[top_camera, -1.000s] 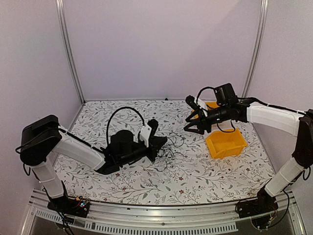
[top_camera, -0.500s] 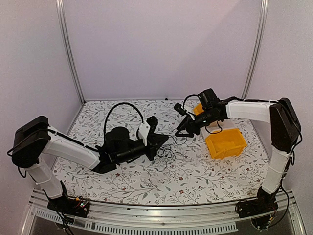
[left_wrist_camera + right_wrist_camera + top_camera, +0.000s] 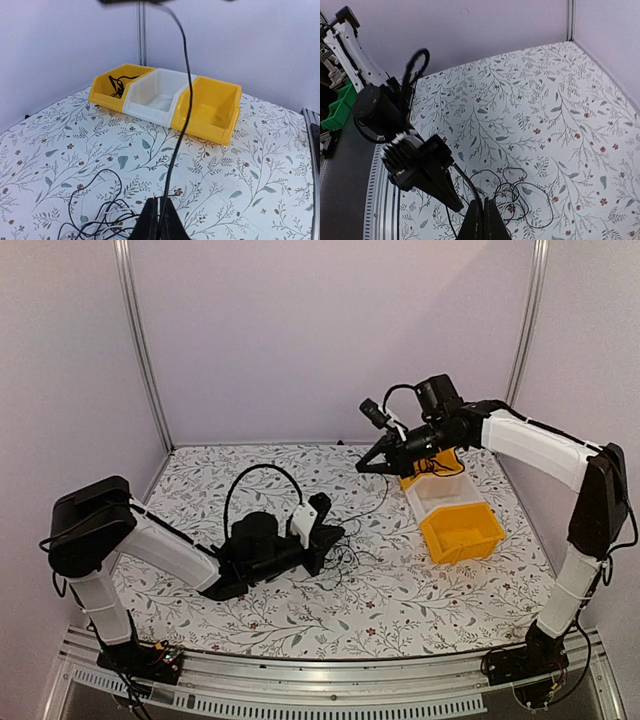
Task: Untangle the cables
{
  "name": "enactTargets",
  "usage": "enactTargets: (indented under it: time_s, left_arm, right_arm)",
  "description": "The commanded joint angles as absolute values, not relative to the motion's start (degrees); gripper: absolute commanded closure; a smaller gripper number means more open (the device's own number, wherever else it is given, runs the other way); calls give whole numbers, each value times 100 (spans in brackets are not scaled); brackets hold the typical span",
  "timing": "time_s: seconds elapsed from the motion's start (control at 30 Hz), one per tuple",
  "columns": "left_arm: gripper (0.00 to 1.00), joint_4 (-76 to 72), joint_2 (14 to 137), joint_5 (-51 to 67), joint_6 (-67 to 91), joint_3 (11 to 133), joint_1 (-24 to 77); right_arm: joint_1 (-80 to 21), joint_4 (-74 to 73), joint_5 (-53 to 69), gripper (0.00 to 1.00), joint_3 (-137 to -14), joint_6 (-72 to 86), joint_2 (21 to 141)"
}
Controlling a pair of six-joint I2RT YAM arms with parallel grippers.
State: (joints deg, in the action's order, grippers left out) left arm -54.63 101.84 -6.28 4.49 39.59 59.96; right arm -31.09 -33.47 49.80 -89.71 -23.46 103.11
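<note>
- From above: the left claw [image 3: 328, 525] is held above the flowered table [image 3: 400, 600], next to the cables [image 3: 350, 548], a loose black tangle mid-table. The right claw [image 3: 368, 464] hangs high near the back wall, just left of three bins [image 3: 462, 532]. A single black strand [image 3: 378, 495] runs from it down to the tangle.
- Left wrist: the fingers are pinched narrow on the black strand, which climbs straight up out of view. The other loops lie on the table at lower left.
- Right wrist: the fingers are pressed together, apparently gripping the strand's upper end. The tangle sits on the table below.
- We judge the step in hand to be drawing one strand out of the knot. The next move calls for lifting it clear while the lower claw anchors the pile, watching for loops dragging along.
</note>
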Motion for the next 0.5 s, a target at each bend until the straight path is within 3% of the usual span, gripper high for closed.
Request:
enactTargets:
  time_s: [0.0, 0.2, 0.47]
  left_arm:
    - [100, -5893, 10902, -559, 502, 4337, 5797]
    - [100, -5940, 11648, -276, 708, 4760, 5450]
    - [100, -5768, 11859, -325, 885, 4551, 5051]
  right_arm:
    - [-3108, -3571, 5206, 100, -10369, -2315, 9386]
    - [-2678, -3563, 5318, 100, -12360, -2097, 9213]
    - [-1644, -3365, 5477, 100, -13299, -1901, 8820]
